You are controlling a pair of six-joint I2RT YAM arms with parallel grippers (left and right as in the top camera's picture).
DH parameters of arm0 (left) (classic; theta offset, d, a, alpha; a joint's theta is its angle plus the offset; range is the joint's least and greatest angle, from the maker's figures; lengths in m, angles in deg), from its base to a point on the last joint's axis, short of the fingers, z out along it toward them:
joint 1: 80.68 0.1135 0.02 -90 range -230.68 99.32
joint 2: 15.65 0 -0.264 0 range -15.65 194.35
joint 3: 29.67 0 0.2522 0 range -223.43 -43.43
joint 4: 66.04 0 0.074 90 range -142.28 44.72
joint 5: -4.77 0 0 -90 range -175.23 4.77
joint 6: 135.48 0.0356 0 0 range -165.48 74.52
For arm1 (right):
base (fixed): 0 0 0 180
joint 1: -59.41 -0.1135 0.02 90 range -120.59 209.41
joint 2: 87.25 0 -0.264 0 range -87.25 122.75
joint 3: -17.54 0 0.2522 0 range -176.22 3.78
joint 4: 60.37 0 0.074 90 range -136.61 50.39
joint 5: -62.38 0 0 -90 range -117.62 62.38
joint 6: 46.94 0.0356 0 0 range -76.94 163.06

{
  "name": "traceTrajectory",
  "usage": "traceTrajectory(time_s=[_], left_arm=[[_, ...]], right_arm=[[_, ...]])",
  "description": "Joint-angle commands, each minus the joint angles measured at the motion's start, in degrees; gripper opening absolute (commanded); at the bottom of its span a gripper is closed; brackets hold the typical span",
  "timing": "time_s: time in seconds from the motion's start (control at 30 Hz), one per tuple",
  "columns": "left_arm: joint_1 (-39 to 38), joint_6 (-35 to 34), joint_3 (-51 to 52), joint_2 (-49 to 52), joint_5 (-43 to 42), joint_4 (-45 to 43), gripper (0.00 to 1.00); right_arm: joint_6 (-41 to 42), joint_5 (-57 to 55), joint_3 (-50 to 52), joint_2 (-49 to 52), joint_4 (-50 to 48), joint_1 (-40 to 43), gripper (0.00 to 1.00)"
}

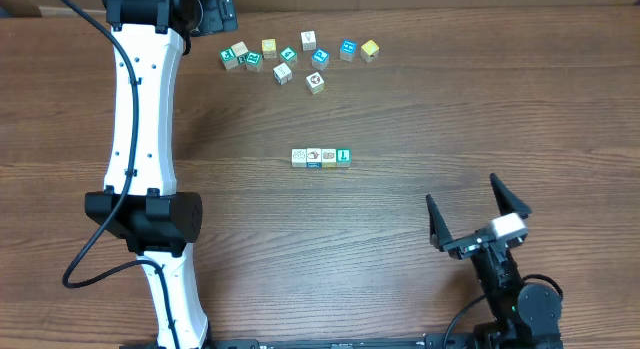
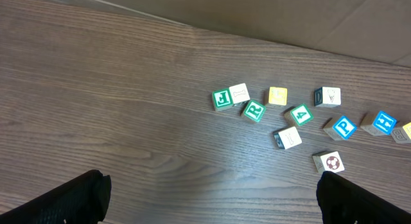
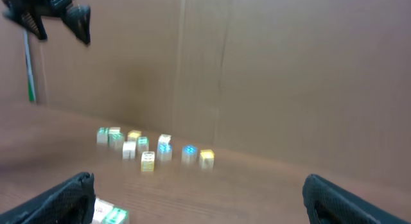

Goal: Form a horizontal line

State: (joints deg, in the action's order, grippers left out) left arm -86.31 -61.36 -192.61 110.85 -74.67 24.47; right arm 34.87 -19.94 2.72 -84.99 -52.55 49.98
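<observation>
A short row of small lettered blocks (image 1: 321, 158) lies side by side at the table's middle. Several loose blocks (image 1: 296, 55) are scattered at the far side; they also show in the left wrist view (image 2: 289, 115) and, blurred, in the right wrist view (image 3: 151, 149). My left gripper (image 2: 209, 198) is open and empty, held high near the far left, left of the loose blocks. My right gripper (image 1: 478, 217) is open and empty near the front right, well apart from the row. An end of the row shows at the right wrist view's lower left (image 3: 108, 212).
The left arm's white links (image 1: 140, 139) stretch along the table's left side from its base at the front. A cardboard wall (image 3: 257, 70) stands behind the far table edge.
</observation>
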Motion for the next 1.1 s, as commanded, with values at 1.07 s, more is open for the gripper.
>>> traceTrajectory(time_s=[1.07], left_arm=[[-0.4, 0.7, -0.3, -0.2, 0.3, 0.0, 1.0]], right_arm=[[0.0, 0.1, 0.6, -2.1, 9.9, -0.3, 1.0]])
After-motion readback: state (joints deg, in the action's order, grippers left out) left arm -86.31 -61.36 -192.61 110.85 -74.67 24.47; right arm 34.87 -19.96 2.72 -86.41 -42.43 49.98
